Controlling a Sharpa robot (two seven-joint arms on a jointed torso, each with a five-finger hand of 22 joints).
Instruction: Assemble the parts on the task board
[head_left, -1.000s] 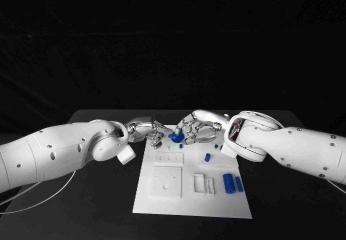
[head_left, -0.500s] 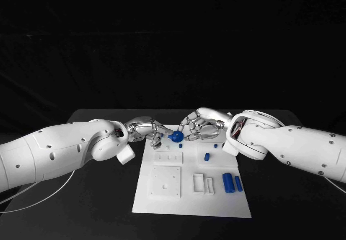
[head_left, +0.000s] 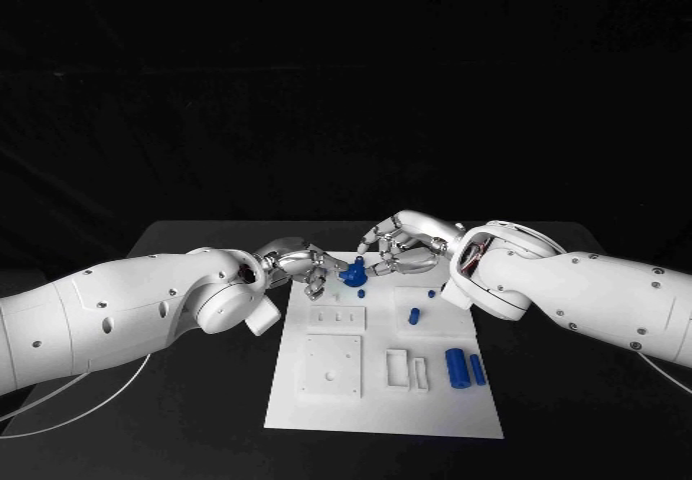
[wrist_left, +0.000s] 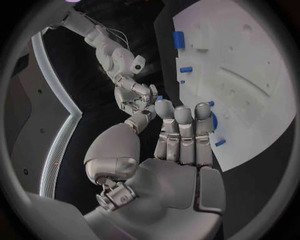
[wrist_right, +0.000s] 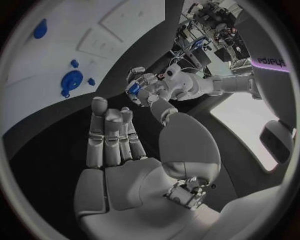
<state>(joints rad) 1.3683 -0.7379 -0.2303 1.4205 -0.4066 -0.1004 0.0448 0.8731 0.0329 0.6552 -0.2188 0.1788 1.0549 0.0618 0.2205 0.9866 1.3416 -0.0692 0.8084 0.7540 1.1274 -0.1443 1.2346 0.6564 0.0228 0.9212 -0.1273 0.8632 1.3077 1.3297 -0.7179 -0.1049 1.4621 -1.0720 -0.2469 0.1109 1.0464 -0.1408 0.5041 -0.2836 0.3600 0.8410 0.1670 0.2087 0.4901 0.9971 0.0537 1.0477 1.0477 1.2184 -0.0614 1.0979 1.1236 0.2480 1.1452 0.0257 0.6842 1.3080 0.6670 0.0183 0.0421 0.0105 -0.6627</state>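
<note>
The white task board (head_left: 378, 410) lies in the middle of the table. At its far end a round blue part (head_left: 352, 277) stands on the board, also seen as a blue disc (wrist_right: 72, 79). My left hand (head_left: 299, 267) reaches to it from the left and pinches a small blue part (wrist_right: 133, 89) between thumb and fingertip just above the disc. My right hand (head_left: 402, 247) hovers behind and to the right, a little apart, and its fingers (wrist_right: 111, 135) hold nothing. Two blue cylinders (head_left: 464, 366) lie at the board's right edge.
Small blue pegs (head_left: 414, 314) stand in the board's right half. A raised square plate (head_left: 332, 366) and white blocks (head_left: 405, 367) sit nearer me. Black table surrounds the board on all sides, with my two arms crossing it left and right.
My right hand has shifted slightly beside the blue part it was touching. The left arm has pushed in slightly, its hand staying at the part.
</note>
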